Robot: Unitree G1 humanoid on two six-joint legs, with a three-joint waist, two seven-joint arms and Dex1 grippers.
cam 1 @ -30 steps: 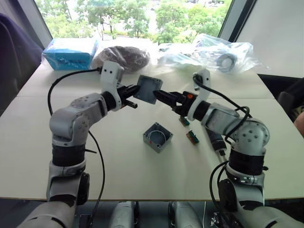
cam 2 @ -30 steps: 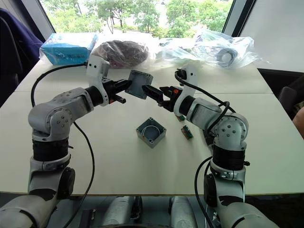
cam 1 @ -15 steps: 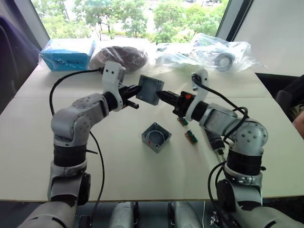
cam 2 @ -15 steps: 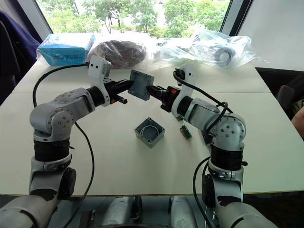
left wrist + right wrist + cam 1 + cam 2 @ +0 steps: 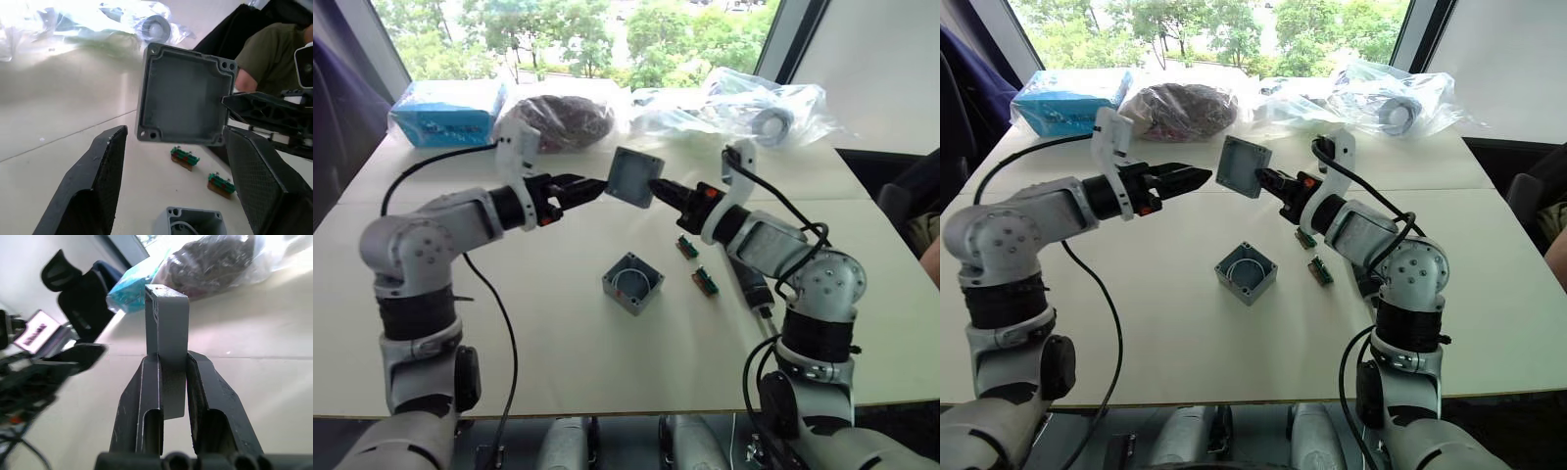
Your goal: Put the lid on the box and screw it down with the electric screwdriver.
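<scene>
Pinching the lid [image 5: 1241,166] by one rim edge, my right tool [image 5: 1263,179] carries it upright in the air above the box [image 5: 1248,273] on the worktop [image 5: 1156,323]. Lid: stiff, light, likely slippery; rim the best hold. Left tool [image 5: 1197,176]: released, close beside.

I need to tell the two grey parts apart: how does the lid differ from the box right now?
The lid is a shallow plate; the box is deeper, with a loop of pale wire inside. The lid is held in the air, on edge, by the right gripper; the box sits open on the table. Both are grey and square with rounded corners.
</scene>
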